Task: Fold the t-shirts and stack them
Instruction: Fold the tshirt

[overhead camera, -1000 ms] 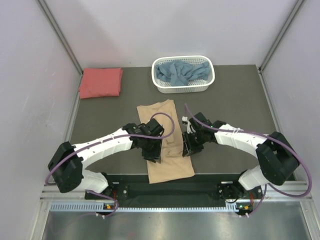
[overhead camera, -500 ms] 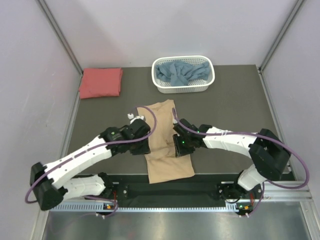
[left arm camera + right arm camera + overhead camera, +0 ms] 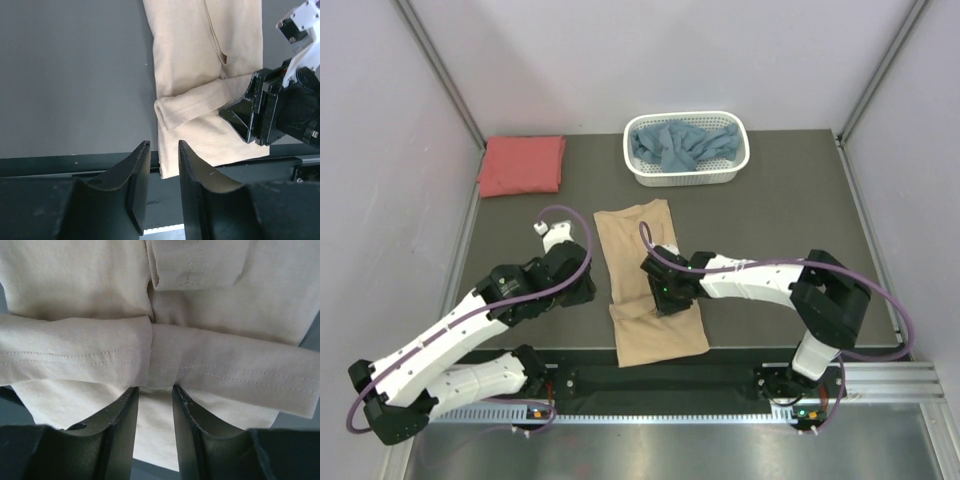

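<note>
The tan t-shirt (image 3: 645,250) lies as a strip running six to twelve o'clock, the right gripper (image 3: 665,295) over its cross-fold with jaws slightly parted and empty, while the left gripper (image 3: 580,290), likewise parted and empty, stands off at nine o'clock, less near.

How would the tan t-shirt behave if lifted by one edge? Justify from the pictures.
Likely floppy: the tan t-shirt lies limp, its folded flap creased flat. Probably light: the cloth looks thin. Its folds may well fall open, being merely laid over.

white arms (image 3: 750,280), black joints (image 3: 830,305), looping purple cables (image 3: 563,208).
</note>
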### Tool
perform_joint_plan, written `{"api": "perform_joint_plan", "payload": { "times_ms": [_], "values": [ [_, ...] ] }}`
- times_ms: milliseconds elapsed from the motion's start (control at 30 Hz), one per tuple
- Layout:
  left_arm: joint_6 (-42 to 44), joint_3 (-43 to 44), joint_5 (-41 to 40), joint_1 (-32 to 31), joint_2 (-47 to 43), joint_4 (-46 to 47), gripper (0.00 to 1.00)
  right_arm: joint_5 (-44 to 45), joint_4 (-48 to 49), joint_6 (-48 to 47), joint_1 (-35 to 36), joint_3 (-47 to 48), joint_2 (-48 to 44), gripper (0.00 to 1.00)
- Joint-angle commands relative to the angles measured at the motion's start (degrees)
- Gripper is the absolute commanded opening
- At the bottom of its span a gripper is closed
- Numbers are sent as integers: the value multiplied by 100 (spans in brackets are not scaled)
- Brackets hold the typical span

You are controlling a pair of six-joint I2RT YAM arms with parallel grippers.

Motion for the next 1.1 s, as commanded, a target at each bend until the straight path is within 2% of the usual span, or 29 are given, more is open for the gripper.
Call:
{"api": "perform_joint_plan", "payload": {
  "times_ms": [0,167,400,733,1067],
  "values": [
    [143,365,-315,9,-40,-263,34,321,-228,275,236,347,-47,34],
    [337,611,-385,18,48,-351,35,427,-334,504,386,338,-109,34],
    [627,866,-412,18,136,-395,35,752,-290,767,412,592,409,34],
    [504,1112,-605,27,-198,-808,34,1235,-448,548,351,1251,858,35],
    [328,1174,-746,27,-409,-1028,34,1288,-510,232,-26,1638,1130,35]
  ]
}}
